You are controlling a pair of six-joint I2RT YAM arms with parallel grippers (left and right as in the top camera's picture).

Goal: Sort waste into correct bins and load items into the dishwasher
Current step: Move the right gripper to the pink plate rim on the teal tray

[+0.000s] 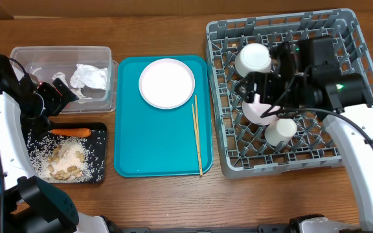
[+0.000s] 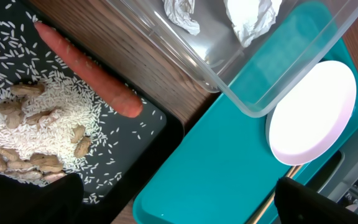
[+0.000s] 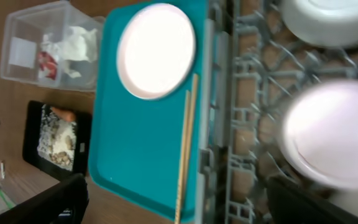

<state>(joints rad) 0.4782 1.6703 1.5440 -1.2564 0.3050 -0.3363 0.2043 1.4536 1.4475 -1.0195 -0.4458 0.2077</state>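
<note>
Where the table begins at far left, the left gripper (image 1: 62, 92) hangs over the near-left corner of the clear tub (image 1: 18, 53), fingers wide apart w/ nothing btwn them. The left wrist view looks down through that gap onto the tub corner, a strip of table and much of the two trays. In the tub lie the crumpled tissue (image 1: 89, 76) and, seen from the right wrist view, the red wrapper (image 3: 47, 65). Just in front of the tub sits the black tray (image 1: 101, 139). It holds the carrot (image 1: 70, 132) along its back edge and a heap of rice (image 1: 57, 162) w/ beige scraps (image 1: 67, 170) on top, plus loose grains across its floor. Next over, the teal tray (image 1: 154, 149) carries the plate (image 1: 166, 83) at the back and the chopsticks (image 1: 197, 136) side by side, lengthwise along its right side. Further right, the grey rack (image 1: 345, 39) holds the back bowl (image 1: 253, 58) at its back-left and the middle bowl (image 1: 256, 110) nearer centre. The cup (image 1: 281, 132) sits just in front-right of the middle bowl. The right gripper (image 1: 271, 97) is over the rack above the middle bowl, fingers spread and clamped on nothing. That bowl is blurred in the right wrist view.
</note>
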